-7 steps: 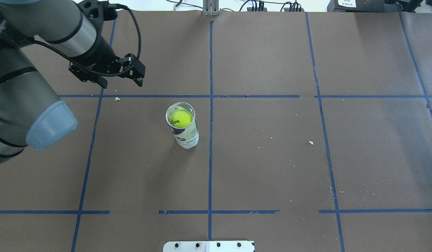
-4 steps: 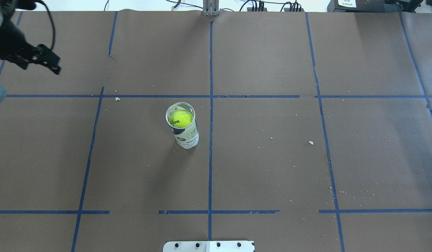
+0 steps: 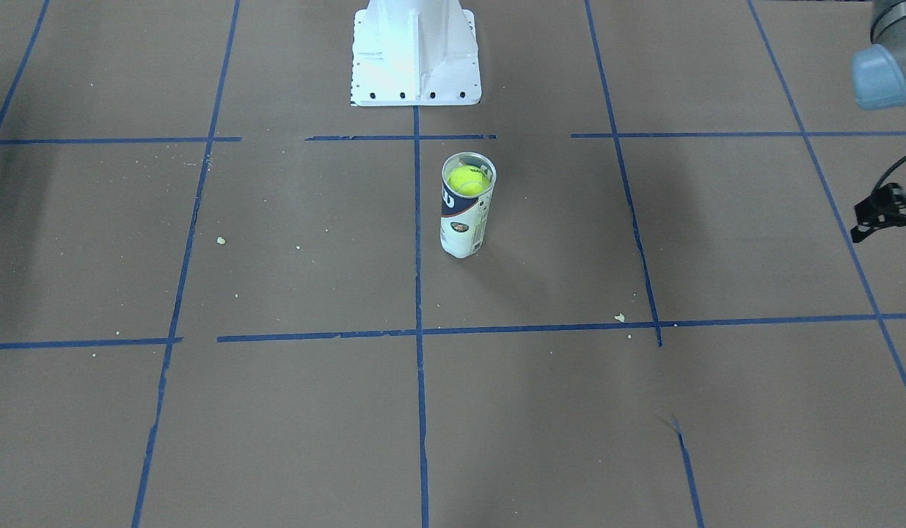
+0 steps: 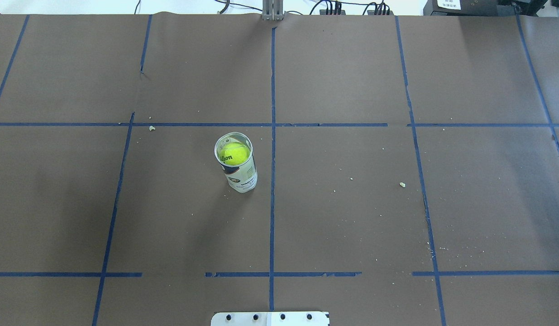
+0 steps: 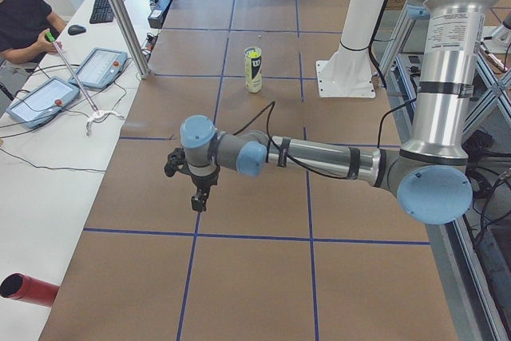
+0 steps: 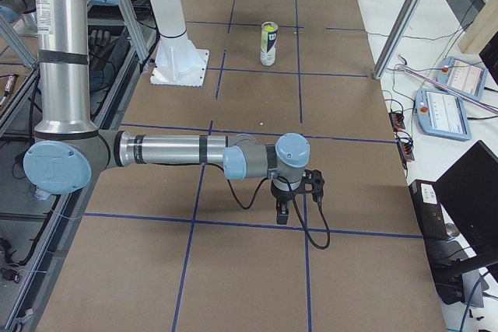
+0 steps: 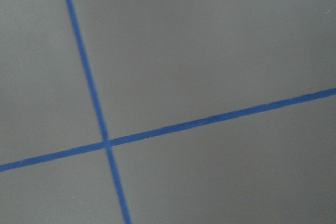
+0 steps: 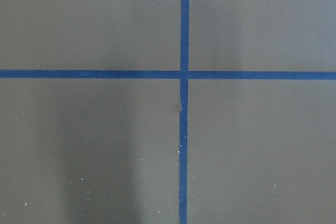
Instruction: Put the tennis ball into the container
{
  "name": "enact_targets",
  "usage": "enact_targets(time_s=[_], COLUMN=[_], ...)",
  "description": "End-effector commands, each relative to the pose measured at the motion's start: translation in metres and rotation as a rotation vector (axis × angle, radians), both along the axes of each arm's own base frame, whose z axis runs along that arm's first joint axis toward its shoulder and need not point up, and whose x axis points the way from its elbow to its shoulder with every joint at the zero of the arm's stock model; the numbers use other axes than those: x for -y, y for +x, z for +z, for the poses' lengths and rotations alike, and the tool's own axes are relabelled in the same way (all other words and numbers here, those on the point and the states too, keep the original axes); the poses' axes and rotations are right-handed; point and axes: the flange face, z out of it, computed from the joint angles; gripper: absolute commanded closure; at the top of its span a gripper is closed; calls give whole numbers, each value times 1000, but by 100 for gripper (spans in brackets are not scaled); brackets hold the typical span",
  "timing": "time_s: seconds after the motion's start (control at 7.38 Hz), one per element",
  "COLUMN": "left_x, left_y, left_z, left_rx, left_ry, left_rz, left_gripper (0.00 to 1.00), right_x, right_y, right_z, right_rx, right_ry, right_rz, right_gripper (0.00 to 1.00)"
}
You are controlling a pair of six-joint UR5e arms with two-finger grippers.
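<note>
The tennis ball [image 4: 234, 153] sits inside the container [image 4: 241, 175], a clear tube with a navy and white label that stands upright near the table's middle. Ball [image 3: 468, 180] and container [image 3: 464, 224] also show in the front-facing view. My left gripper [image 5: 197, 197] hangs low over the paper far out on my left, well away from the tube; only its edge [image 3: 889, 213] shows in the front-facing view, and it is open. My right gripper [image 6: 284, 206] hovers over the table's far right end, open. Both wrist views show only brown paper and blue tape.
The white pedestal base [image 3: 416, 51] stands behind the tube on the robot's side. Blue tape lines grid the brown paper, with small crumbs [image 4: 402, 184] scattered about. An operator [image 5: 20, 13] sits at a side desk with tablets.
My left arm has swung away to the left and left the overhead view entirely. The tube and the ball inside it have stayed put.
</note>
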Motion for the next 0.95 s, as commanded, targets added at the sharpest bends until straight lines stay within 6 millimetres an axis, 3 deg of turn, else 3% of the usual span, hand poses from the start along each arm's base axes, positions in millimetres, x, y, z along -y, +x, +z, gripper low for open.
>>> enact_targets(time_s=[0.0,0.41,0.54,0.81], left_x=[-49,-61,-57,-57], left_y=[-27,-84,-92,-89], left_z=[57,61,42,38], left_rx=[9,7,12,-24], left_ry=[-29,-108,-172,-201], left_rz=[-29,-153,-169,-165], left_gripper=[0,0,0,0], right_x=[0,0,0,0], right_y=[0,0,0,0], right_z=[0,0,0,0], right_rx=[0,0,0,0], right_ry=[0,0,0,0], right_rz=[0,0,0,0], right_gripper=[0,0,0,0])
